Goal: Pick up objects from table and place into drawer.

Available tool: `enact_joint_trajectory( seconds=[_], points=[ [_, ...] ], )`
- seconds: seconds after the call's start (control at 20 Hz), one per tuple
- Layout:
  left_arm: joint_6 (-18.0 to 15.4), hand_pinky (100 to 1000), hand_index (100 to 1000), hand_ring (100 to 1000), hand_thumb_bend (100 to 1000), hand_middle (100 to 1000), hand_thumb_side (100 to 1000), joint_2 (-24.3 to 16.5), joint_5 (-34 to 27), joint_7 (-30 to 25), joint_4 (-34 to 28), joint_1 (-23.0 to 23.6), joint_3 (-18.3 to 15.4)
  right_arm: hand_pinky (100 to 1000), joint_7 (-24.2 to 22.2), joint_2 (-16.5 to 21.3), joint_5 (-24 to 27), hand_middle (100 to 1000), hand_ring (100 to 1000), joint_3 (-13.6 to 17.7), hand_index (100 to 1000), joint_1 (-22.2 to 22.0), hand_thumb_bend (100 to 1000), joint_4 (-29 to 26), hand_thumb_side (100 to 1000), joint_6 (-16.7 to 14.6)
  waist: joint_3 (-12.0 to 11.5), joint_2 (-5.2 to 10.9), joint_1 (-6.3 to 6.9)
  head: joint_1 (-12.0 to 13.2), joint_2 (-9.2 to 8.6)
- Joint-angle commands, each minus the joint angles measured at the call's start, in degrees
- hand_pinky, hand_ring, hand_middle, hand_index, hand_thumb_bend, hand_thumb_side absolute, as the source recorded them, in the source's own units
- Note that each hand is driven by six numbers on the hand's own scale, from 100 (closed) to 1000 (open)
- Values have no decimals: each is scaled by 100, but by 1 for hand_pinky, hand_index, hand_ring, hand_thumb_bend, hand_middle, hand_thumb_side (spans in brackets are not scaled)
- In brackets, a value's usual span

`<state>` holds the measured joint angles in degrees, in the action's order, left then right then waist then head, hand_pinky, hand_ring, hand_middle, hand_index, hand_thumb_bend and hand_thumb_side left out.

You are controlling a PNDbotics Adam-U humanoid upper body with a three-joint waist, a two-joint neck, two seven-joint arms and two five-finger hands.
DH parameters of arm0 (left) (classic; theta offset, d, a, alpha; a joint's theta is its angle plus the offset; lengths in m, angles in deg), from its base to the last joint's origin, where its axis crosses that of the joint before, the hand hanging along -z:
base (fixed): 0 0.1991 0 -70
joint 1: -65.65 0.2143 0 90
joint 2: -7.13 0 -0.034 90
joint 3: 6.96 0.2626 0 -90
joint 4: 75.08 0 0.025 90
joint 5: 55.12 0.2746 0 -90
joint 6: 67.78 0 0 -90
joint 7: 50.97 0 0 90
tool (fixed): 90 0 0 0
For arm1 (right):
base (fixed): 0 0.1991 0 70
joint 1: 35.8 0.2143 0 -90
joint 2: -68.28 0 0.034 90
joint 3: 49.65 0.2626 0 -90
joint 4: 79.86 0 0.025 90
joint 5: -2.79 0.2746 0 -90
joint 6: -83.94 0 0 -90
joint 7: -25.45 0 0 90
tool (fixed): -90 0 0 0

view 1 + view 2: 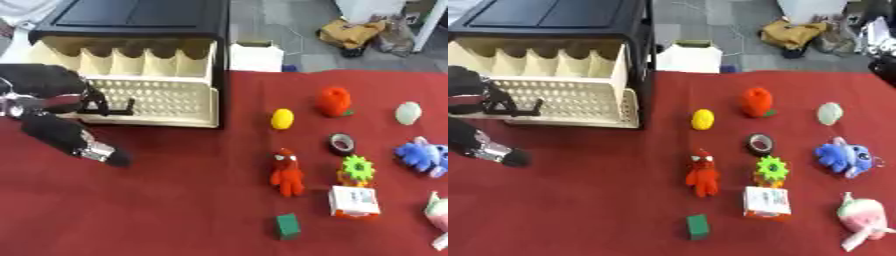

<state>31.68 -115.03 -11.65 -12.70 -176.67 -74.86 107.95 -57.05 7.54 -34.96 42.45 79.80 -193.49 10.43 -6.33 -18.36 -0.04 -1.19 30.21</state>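
I am holding the left robot hand point(83, 142) by the cream perforated plastic drawer point(162, 100), fingers curled, carrying nothing. The toys, nearest the red plush figure point(286, 172), are lying well right of it on the red-clothed desk point(175, 210); swinging across, I am risking clipping the drawer front.

We find no text that we can read in these views. The only thing that seems to carry print is the small white and orange box point(766, 202) on the near right part of the red table point(597, 200), just in front of the green gear-shaped toy point(772, 168). On its white top face we see some faint marks, but they are too blurred and we cannot make out any letter or number.
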Motion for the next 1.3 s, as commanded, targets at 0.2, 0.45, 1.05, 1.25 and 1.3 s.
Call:
enact_joint_trajectory(
  seconds=[0.2, 0.45, 1.05, 1.25, 1.3],
  points=[
    [22, 100, 790, 100, 871, 100, 1000, -316, 20, -24, -183, 11, -63, 699, 33, 216, -16, 768, 780, 55, 821, 47, 100, -96, 1000, 1, -1, 140, -4, -4, 11],
    [38, 100, 790, 100, 866, 100, 1000, -375, -4, -24, -303, 67, -69, 699, 33, 215, -16, 768, 780, 53, 821, 52, 100, -96, 1000, 5, -2, 135, -4, 1, 12],
    [89, 100, 788, 100, 856, 100, 1000, -441, -58, -24, -484, 138, -58, 701, 37, 216, -19, 767, 780, 55, 821, 66, 100, -96, 1000, 17, -3, 132, -21, 13, 2],
    [72, 100, 789, 100, 853, 100, 1000, -517, -55, -24, -555, 210, -17, 703, 43, 217, -17, 767, 780, 51, 821, 76, 100, -96, 1000, 15, -4, 132, -26, 11, -6],
    [77, 100, 789, 100, 852, 100, 1000, -522, -51, -24, -569, 217, -18, 703, 42, 216, -16, 767, 780, 48, 821, 77, 100, -96, 1000, 13, -4, 133, -28, 12, -8]
  ],
)
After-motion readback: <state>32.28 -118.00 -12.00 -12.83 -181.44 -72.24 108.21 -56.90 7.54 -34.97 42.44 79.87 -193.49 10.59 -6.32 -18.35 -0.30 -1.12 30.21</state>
